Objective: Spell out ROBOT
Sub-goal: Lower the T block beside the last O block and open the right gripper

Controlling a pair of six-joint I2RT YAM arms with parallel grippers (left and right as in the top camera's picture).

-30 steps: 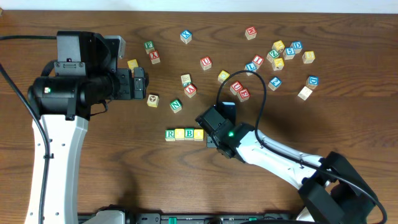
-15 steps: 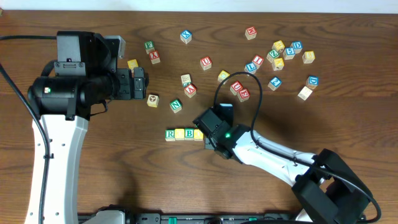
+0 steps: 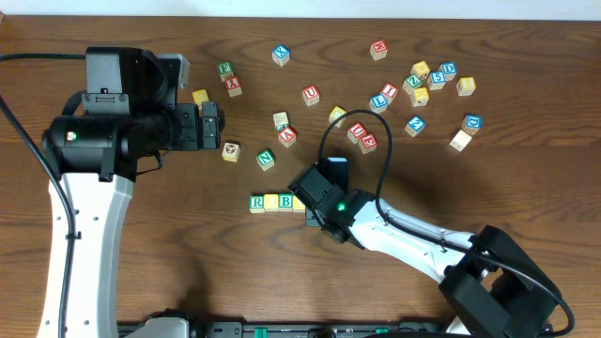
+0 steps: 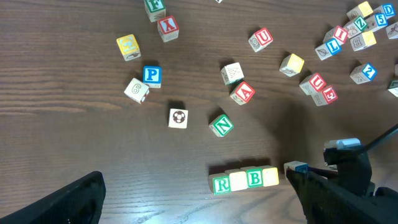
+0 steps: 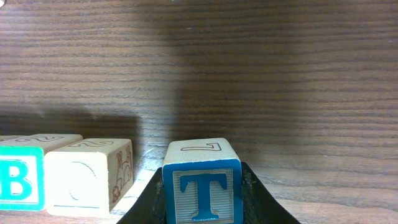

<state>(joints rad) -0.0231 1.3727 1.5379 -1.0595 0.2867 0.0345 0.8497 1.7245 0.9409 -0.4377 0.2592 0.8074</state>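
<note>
T goes last

My right fingers pinch the T cube just beside the R-O-B-O row, lined up to finish the word; my left fingers hang wide open, empty.

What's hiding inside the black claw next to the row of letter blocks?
A small wooden cube with a blue T, squeezed between the right gripper's fingers. From overhead the gripper covers it entirely.
</note>
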